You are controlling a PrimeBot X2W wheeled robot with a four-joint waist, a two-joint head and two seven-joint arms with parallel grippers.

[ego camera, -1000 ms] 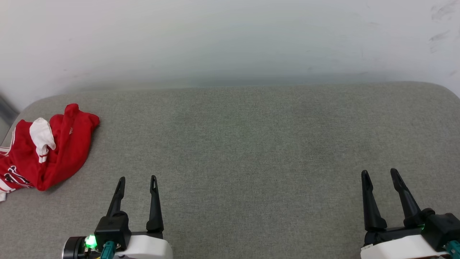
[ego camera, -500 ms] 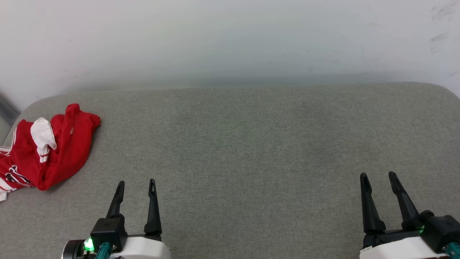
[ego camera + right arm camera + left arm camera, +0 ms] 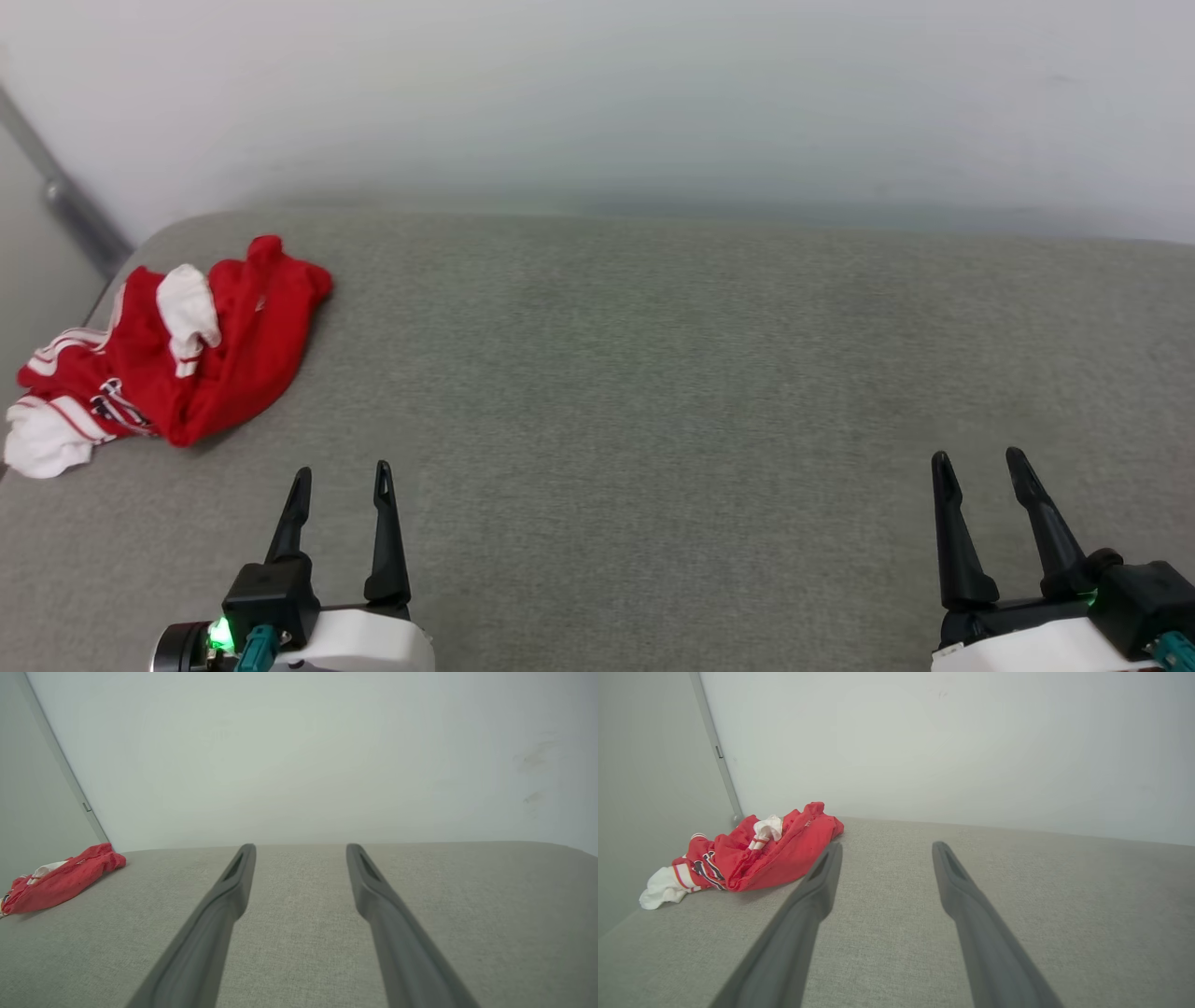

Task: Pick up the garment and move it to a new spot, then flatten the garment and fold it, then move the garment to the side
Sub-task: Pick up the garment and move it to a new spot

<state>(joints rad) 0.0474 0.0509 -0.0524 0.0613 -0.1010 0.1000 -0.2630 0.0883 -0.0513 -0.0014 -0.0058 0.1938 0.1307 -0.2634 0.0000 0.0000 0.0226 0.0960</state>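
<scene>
In the head view the garment [image 3: 191, 350], a crumpled red sports jersey of thin fabric with white sleeves, striped trim and a bit of black lettering, lies in a heap at the far left corner of the table [image 3: 653, 373], a broad surface covered in grey woven cloth that meets a plain pale wall [image 3: 597, 93]. The left gripper [image 3: 341, 471], two long dark fingers on a white wrist, sits at the lower left with its jaws spread wide and nothing between them; the garment lies ahead of it and to its left, apart from the fingertips, with bare cloth between. The right gripper [image 3: 977, 457] sits at the lower right, likewise wide open and empty, well apart from the garment across the whole table. In the left wrist view the left gripper [image 3: 886, 845] hovers over the table with both fingers parted, and the garment [image 3: 770, 858] shows beyond and left of the left finger, a white sleeve trailing toward the table's edge, near a thin grey metal strip [image 3: 717, 751] in the wall's corner. In the right wrist view the right gripper [image 3: 302, 847] stands open over bare cloth, and the garment [image 3: 65, 879] is a small red heap far off to the left.
</scene>
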